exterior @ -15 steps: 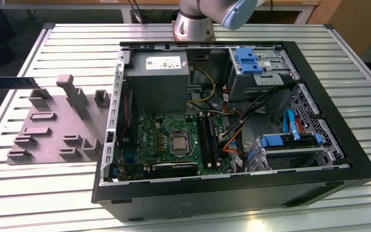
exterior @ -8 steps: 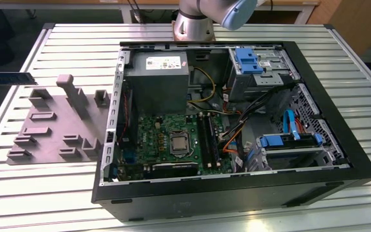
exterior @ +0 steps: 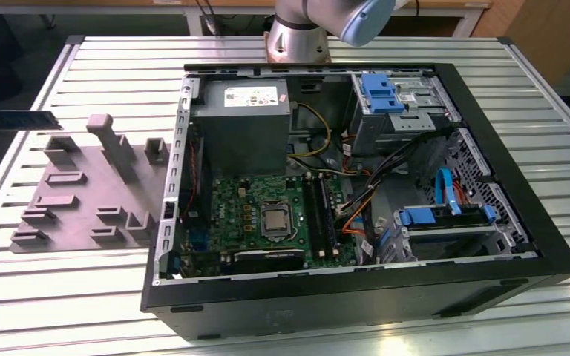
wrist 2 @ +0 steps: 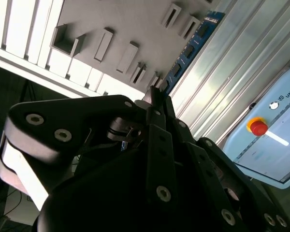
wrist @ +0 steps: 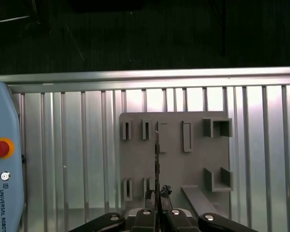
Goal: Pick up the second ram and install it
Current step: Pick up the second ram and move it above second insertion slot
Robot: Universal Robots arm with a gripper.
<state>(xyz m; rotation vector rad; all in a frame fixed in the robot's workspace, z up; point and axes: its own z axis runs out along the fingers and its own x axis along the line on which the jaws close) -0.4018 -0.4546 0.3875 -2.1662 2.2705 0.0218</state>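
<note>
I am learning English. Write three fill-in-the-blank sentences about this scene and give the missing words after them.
1. The gripper is ____ on the second ram.
2. The grey holder plate lies on the exterior view's ____ of the computer case.
3. The round button on the light blue pendant is ____.
Missing words: shut; left; red.

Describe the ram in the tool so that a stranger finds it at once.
Start at the open computer case; on the exterior view's left of it lies a grey slotted plate. By that plate's outer edge the tool holds the second ram: a thin dark stick, unlike the plate's blocks.
</note>
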